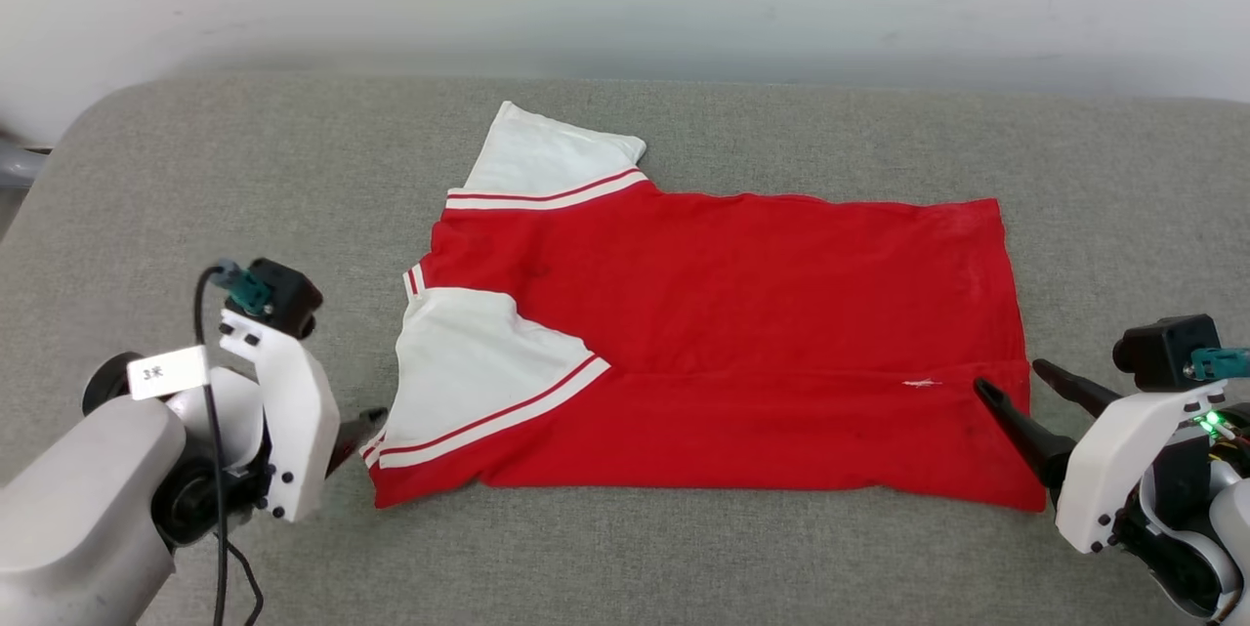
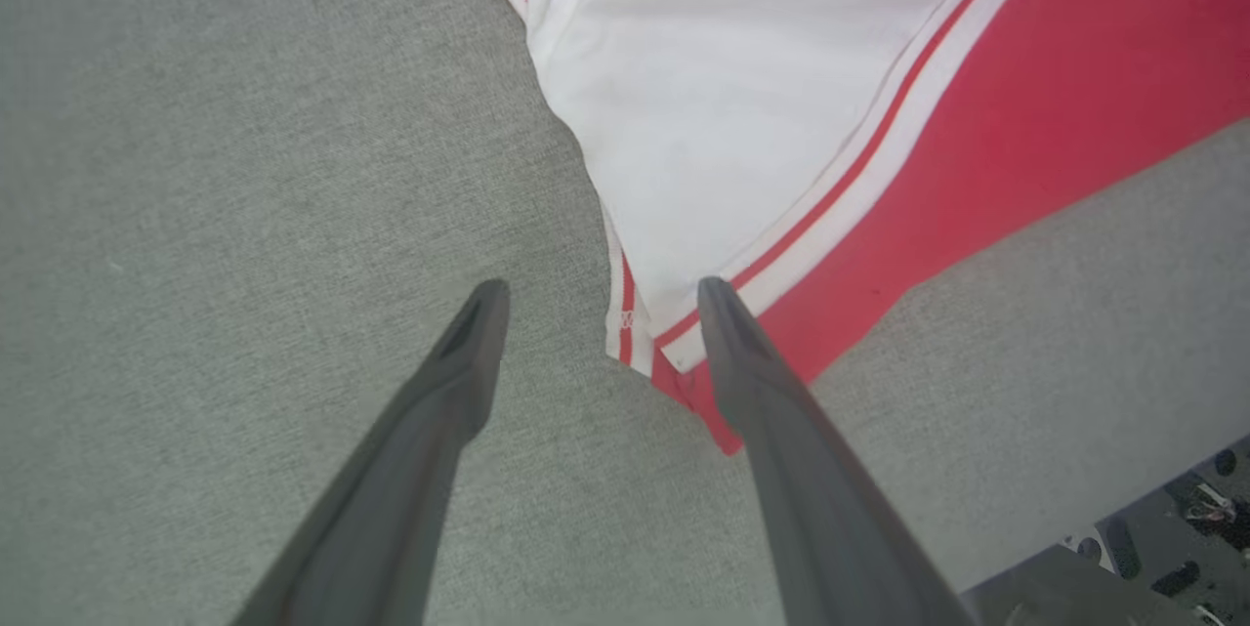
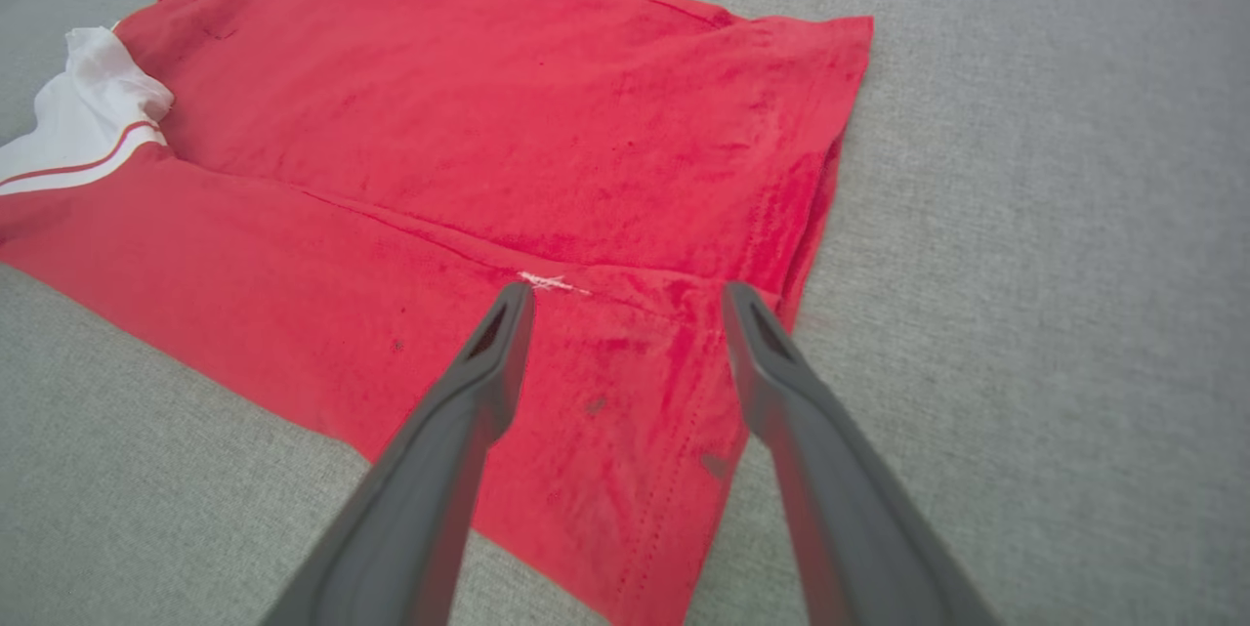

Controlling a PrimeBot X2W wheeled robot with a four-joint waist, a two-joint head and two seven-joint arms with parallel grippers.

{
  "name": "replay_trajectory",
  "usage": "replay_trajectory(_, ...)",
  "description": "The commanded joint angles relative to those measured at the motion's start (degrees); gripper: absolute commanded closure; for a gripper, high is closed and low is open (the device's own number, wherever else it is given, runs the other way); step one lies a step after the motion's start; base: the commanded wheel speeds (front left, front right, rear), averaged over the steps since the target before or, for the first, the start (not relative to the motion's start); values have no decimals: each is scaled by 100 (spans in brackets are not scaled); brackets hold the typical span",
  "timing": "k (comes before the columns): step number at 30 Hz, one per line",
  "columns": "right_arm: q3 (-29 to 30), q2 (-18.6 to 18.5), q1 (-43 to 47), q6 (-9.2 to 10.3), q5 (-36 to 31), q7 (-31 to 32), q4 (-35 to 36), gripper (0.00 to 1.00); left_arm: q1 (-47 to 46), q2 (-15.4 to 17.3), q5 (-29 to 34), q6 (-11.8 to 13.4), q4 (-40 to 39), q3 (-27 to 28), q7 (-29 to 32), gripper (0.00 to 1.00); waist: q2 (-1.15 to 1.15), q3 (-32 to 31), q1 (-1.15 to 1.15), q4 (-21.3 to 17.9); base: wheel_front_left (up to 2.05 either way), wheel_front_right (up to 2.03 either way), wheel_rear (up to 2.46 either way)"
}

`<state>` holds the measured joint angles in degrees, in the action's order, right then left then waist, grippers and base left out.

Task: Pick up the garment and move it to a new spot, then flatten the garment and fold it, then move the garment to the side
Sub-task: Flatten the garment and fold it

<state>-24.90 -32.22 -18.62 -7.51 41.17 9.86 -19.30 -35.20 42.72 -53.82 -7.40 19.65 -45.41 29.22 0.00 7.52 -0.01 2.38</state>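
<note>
1. Left side: the left gripper [image 1: 356,431] stands at the near left, just beside the garment's near left corner. In the left wrist view, the left gripper [image 2: 596,294] shows its fingers spread wide with nothing clamped. One finger overlies the striped cuff edge; whether it touches the cloth cannot be told.
2. Support: a grey fabric-covered surface [image 1: 195,167] carries the work.
3. Centre: the garment [image 1: 742,313] lies spread across the middle of that surface, sleeves to the left and hem to the right. A crease runs left to right along its near part, and the near white sleeve [image 1: 469,362] lies turned in on top of the red body. The far white sleeve [image 1: 547,157] juts out beyond the far edge. No lettering shows on the upper face.
4. Right side: the right gripper [image 1: 1011,377] hovers over the near right hem corner. In the right wrist view, the right gripper [image 3: 630,299] has its fingers wide apart above the garment [image 3: 488,138] and grips nothing.
5. Progress, as judged: placing and flattening look complete, and a first lengthwise fold of the near edge looks laid. Outstanding: the far side and far sleeve, any crosswise fold, then the move aside.
</note>
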Motion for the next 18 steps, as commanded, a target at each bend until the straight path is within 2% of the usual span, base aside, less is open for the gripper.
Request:
replay_trajectory(1, 19, 43, 25, 5, -17, 9, 21, 0, -66, 15, 4, -1, -30, -103, 170, 0, 0, 19, 1, -14, 0, 0, 0)
replay_trajectory(18, -59, 135, -281, 5, -57, -33, -16, 0, 33, -261, -73, 9, 712, -725, 636, 0, 0, 388, 1, -282, 0, 0, 0)
